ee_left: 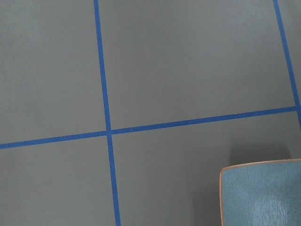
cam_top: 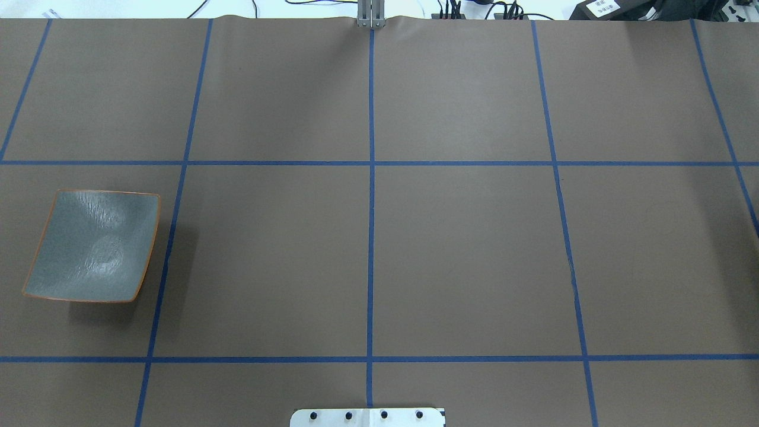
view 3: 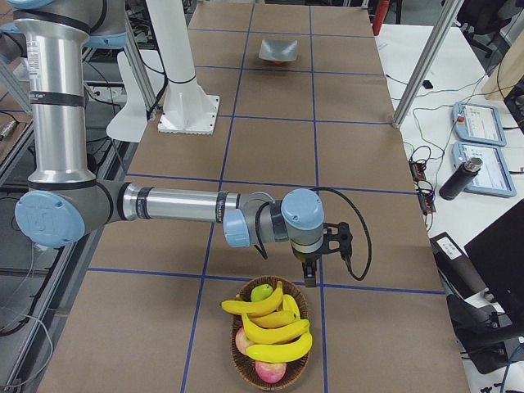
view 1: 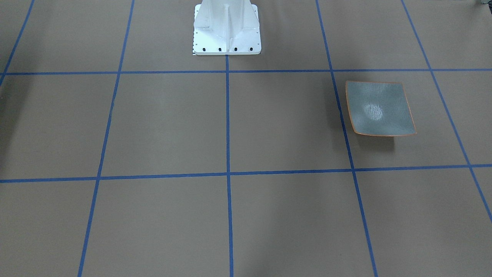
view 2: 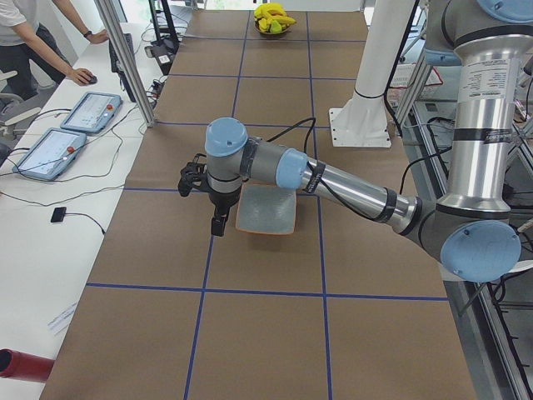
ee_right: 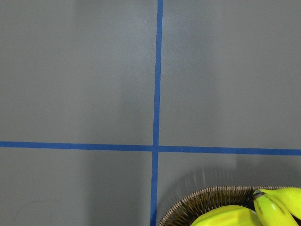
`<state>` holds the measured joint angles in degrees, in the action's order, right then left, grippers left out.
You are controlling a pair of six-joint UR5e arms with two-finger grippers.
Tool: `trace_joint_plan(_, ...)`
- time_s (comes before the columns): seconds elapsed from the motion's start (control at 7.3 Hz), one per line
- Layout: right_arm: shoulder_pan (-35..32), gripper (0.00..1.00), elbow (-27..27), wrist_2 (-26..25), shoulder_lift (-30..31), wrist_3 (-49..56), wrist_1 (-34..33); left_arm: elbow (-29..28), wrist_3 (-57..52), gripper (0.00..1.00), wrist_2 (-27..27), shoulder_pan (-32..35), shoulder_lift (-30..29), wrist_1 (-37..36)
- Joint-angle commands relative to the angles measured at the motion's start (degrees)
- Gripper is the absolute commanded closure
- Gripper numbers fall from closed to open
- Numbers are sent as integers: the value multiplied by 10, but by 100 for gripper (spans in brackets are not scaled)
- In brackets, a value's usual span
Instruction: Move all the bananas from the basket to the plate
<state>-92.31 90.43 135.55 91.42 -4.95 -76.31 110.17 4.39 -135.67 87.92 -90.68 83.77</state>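
The grey-green plate (view 1: 378, 109) with an orange rim lies bare on the table, on my left side (cam_top: 95, 246), and its corner shows in the left wrist view (ee_left: 263, 195). My left gripper (view 2: 218, 225) hangs just beside the plate (view 2: 266, 210); I cannot tell if it is open. Several yellow bananas (view 3: 270, 323) lie in a woven basket (view 3: 235, 352) at the table's right end. My right gripper (view 3: 310, 278) hovers at the basket's far rim; I cannot tell if it is open. Banana tips (ee_right: 270, 207) and the basket rim (ee_right: 207, 195) show in the right wrist view.
A green fruit (view 3: 262, 292) and reddish fruits (view 3: 268, 370) share the basket. The white robot base (view 1: 226, 30) stands at the table's middle edge. Blue tape lines grid the brown table. A metal post (view 3: 422, 65), pendants (view 2: 50, 150) and an operator (view 2: 33, 33) are beside the table.
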Motion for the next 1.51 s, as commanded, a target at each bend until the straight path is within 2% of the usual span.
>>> trace_joint_plan(0.0,-5,0,-13,7,6,65,-6,-2,0,1,-13,0,1,0)
trace_joint_plan(0.41,-58,1,-88,52,-3,142,-6,-7,24,1,-13,0,1,-5)
trace_joint_plan(0.68,-105,1,-186,114,-39,202,-7,-12,28,0,-13,0,1,-4)
trace_joint_plan(0.96,-120,2,-253,123,-53,248,-7,-14,29,1,-13,0,0,-2)
trace_joint_plan(1.23,-150,8,-355,119,-90,306,-8,-15,29,0,-13,-1,0,-1)
trace_joint_plan(1.37,-153,8,-387,119,-99,324,-7,-15,31,0,-13,-1,0,0)
